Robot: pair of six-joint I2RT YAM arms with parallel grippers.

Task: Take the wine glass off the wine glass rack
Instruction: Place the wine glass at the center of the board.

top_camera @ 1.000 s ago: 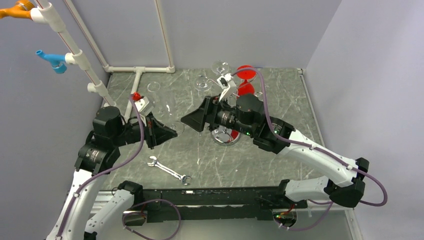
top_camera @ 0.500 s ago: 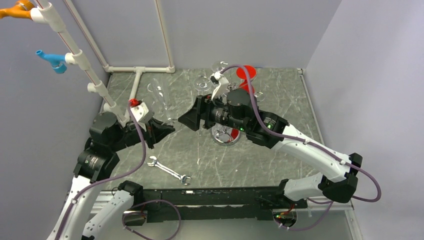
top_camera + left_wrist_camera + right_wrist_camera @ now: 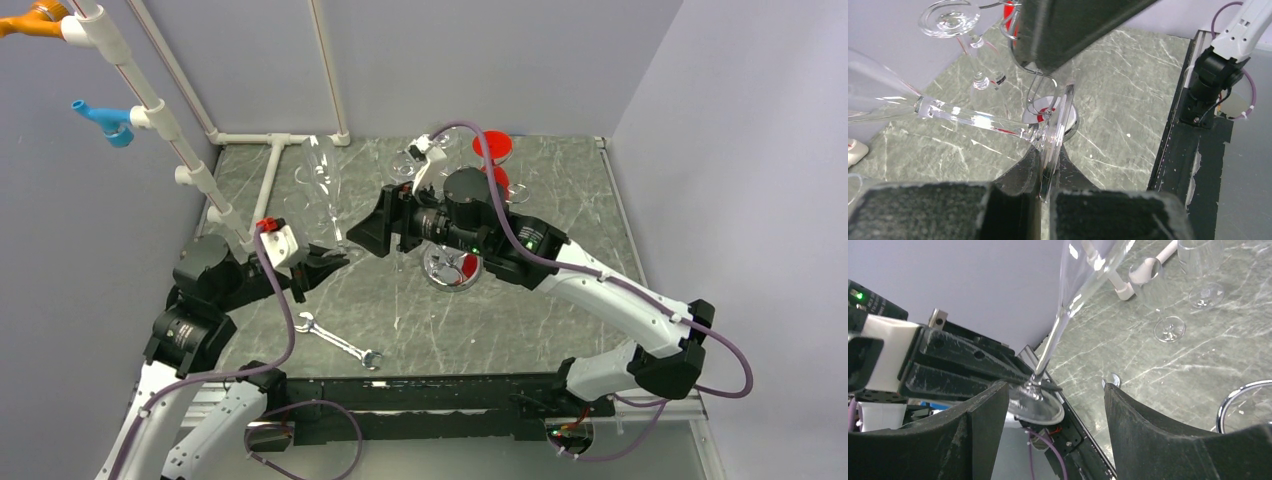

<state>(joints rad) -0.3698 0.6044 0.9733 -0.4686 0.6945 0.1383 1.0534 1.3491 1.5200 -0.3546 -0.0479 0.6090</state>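
Clear glass, thin-walled and long-stemmed: the wine glass (image 3: 322, 185) is already free of the wine glass rack (image 3: 455, 270). It sits left of centre in the overhead view, apart from the rack's shiny dished base. The left hand (image 3: 322, 262) is closed tight on the rim of its round foot (image 3: 1054, 131), which stands edge-on between the two black fingers. The stem (image 3: 973, 118) juts out at a slant, and the bowl leans toward the upper left of the frame, off the surface (image 3: 450, 330). The right hand (image 3: 378, 232) stands wide and holds nothing, just beside the glass and between it and the rack.

By my reading the lifting-off step is done and the carrying away is in hand. What remains, I judge, is to put the glass somewhere safe. It could be stood upright on bare marble in the left part of the frame, or passed across to the waiting right hand. Either way calls for care: a pinch on the thin edge of the foot gives little hold against the weight of the bowl. The glass could swing or slip if the wrist turns quickly. Turning it until the foot is level, then lowering slowly before letting go, seems the sound course. A wrench (image 3: 340, 341) lies lower down, out of that path.
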